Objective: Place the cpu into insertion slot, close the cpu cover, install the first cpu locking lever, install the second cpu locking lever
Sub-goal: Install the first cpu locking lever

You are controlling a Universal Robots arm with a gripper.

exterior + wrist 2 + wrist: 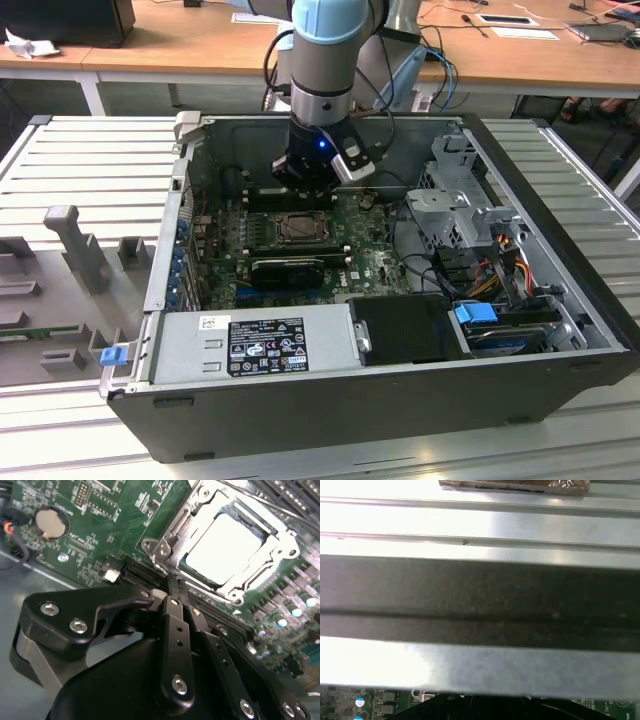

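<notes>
Cpu [222, 547] sits in the slot [167, 532] on the green board [100, 525], with the cover [280, 540] lying flat around it. The arm [325, 60] reaches straight down into the open case [560, 250], just beyond the socket. The gripper [172, 587] hangs close above the board — fingers [175, 630] pressed together, holding nothing.

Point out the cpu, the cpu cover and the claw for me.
cpu [222, 542], second wrist view, middle of its pale top.
cpu cover [172, 530], second wrist view, silvery frame edge beside the chip.
claw [172, 587], second wrist view, at the fingertips.
</notes>
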